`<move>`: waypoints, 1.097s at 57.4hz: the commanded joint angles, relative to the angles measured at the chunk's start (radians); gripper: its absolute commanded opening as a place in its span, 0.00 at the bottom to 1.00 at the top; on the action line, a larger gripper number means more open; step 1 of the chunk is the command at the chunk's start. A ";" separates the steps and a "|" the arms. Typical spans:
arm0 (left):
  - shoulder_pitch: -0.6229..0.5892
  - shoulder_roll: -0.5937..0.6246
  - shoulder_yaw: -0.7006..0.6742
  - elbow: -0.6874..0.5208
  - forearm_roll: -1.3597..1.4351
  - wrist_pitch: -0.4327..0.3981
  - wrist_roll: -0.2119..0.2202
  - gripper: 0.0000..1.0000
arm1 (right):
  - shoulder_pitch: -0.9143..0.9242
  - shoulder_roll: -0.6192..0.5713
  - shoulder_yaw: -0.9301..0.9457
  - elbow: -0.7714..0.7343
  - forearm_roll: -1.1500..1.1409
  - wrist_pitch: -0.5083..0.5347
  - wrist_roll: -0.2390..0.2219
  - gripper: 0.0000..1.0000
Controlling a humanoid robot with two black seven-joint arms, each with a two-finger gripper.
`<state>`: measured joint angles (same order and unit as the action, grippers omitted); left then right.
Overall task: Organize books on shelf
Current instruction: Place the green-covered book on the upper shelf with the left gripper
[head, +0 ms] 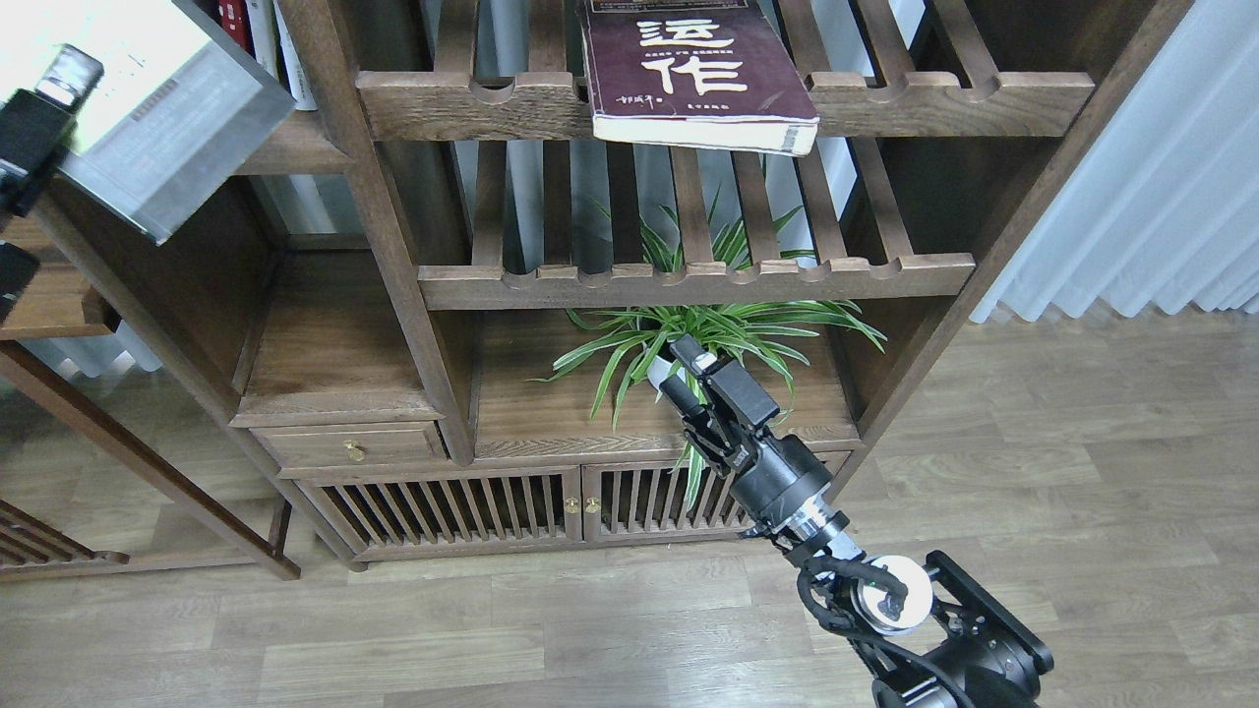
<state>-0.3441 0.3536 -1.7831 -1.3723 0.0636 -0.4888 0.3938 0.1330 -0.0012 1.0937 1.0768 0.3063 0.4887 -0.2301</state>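
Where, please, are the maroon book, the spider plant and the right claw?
maroon book (689,69): head view, on its front cover.
spider plant (733,329): head view, on its green leaves.
right claw (681,366): head view, between its fingertips.

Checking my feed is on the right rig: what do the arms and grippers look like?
The right arm is black, with rounded joint housings, a silver ring and white disc at the wrist, and looped black cables. The right gripper has two black fingers, one with a pale tip. The left gripper is a blocky black body with a light tip.
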 commanded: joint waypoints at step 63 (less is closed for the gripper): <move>-0.131 0.081 -0.249 0.029 0.364 0.000 0.095 0.00 | 0.013 0.001 -0.003 0.000 -0.015 0.000 0.000 0.88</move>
<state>-0.4477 0.4358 -2.0386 -1.3492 0.3607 -0.4887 0.4887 0.1454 0.0000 1.0902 1.0768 0.2914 0.4887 -0.2301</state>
